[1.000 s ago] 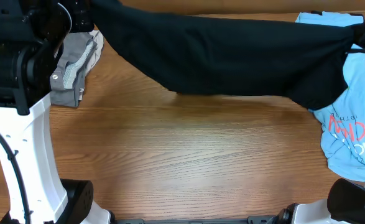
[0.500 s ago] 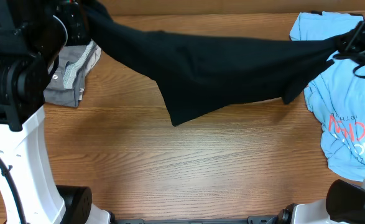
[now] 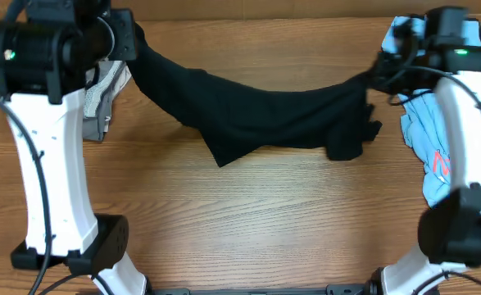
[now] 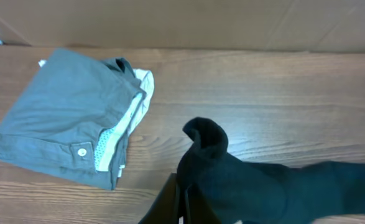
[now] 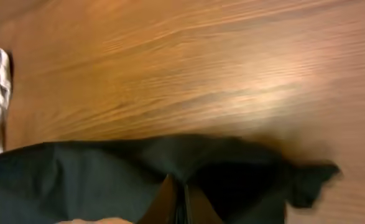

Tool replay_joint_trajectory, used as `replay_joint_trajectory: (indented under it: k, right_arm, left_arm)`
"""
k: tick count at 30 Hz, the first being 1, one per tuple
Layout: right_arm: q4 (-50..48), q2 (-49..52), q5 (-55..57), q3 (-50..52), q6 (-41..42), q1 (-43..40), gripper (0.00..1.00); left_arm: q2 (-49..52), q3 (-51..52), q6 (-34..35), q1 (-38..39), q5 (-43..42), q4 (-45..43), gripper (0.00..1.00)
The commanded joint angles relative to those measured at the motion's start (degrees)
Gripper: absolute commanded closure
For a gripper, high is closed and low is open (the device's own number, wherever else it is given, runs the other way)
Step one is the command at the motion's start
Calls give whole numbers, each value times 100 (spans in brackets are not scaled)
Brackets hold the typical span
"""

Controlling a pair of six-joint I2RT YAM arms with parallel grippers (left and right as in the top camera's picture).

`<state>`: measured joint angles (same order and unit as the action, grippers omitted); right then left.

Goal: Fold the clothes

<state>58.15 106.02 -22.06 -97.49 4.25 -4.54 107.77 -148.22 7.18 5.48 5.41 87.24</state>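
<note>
The black T-shirt (image 3: 256, 115) hangs stretched in a sagging band between my two grippers, above the table's back half, and its lower folds droop toward the wood. My left gripper (image 3: 130, 43) is shut on the shirt's left end (image 4: 263, 186), its fingers (image 4: 170, 202) pinched together on the cloth. My right gripper (image 3: 378, 75) is shut on the right end (image 5: 107, 180), where a bunched flap dangles (image 3: 347, 139). The light blue red-lettered T-shirt (image 3: 433, 168) lies crumpled at the right edge, partly under my right arm.
A folded grey garment (image 3: 102, 90) with a button lies at the back left (image 4: 70, 118), close to my left arm. Bare wooden table (image 3: 248, 221) stretches in front of the hanging shirt. The arm bases stand at the front corners.
Both arms have come down and inward with the black shirt. It was spread wide and high across the back and now sags lower and narrower between the grippers.
</note>
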Motion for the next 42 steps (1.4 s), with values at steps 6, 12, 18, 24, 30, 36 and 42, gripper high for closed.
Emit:
replay_joint_trajectory:
  k: [6,12,18,24,30,36,42]
  right_arm:
    - [-955,693,-17,129,186,400,82]
    - [168,525,-308,-275,149,-68,39]
    - [1303,476,221,0,-7,-229,35]
    - [914,476,297,1005,0,-216,35]
    - [188,476,291,1880,24,-212,38]
    - [-693,479,295,2594,140,-103,43]
    - [-1360,479,291,3178,330,-79,55]
  left_arm:
    - [378,-105,59,-42,52,-35,96]
    - [435,-105,59,-42,52,-50,96]
    - [435,-105,59,-42,55,-98,96]
    - [437,-105,59,-42,55,-111,96]
    - [437,-105,59,-42,52,-114,96]
    - [437,-105,59,-42,52,-107,96]
    - [437,-105,61,-42,52,-72,96]
